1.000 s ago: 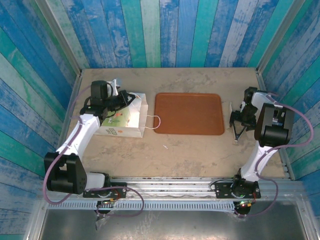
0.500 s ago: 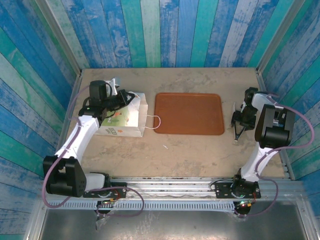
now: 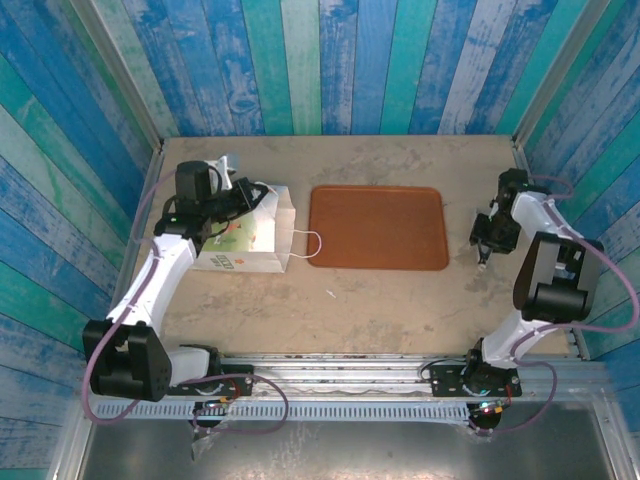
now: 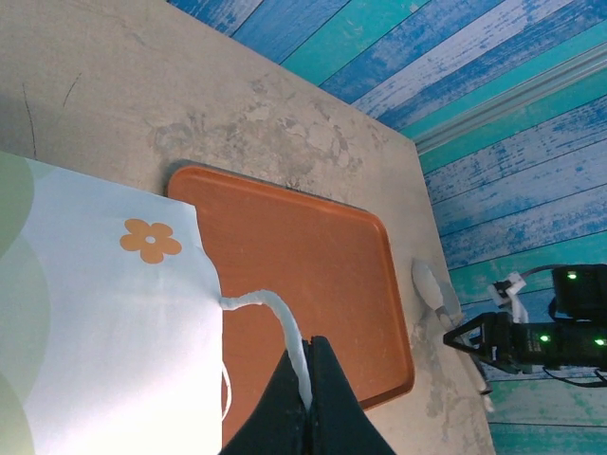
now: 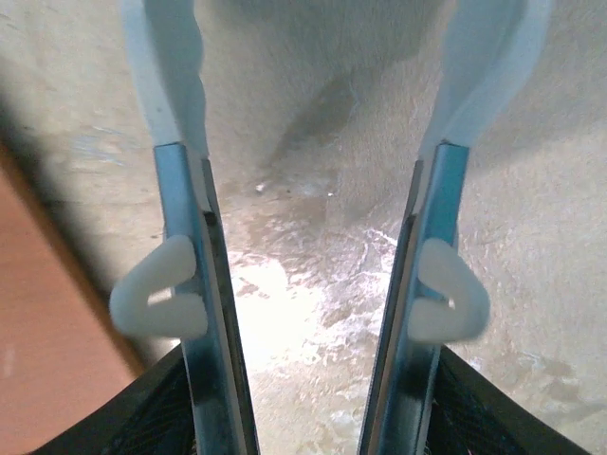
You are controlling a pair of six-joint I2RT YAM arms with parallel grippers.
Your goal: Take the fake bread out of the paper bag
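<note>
Bag-opening step. Left end effector (image 4: 309, 384) is pinched shut on the white loop handle (image 4: 270, 308) of the white flower-print paper bag (image 3: 250, 235), just left of the flat brown tray (image 3: 378, 228). Right end effector (image 5: 318, 114) has jaws apart, holding tongs, right of tray. Fake bread probably hidden inside bag. Next: right reaches into the bag mouth.

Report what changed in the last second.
The right gripper narrowed its jaws, though they remain apart over bare table, and its arm rose slightly. The left gripper stayed shut on the paper bag handle. The bag and tray did not move.
</note>
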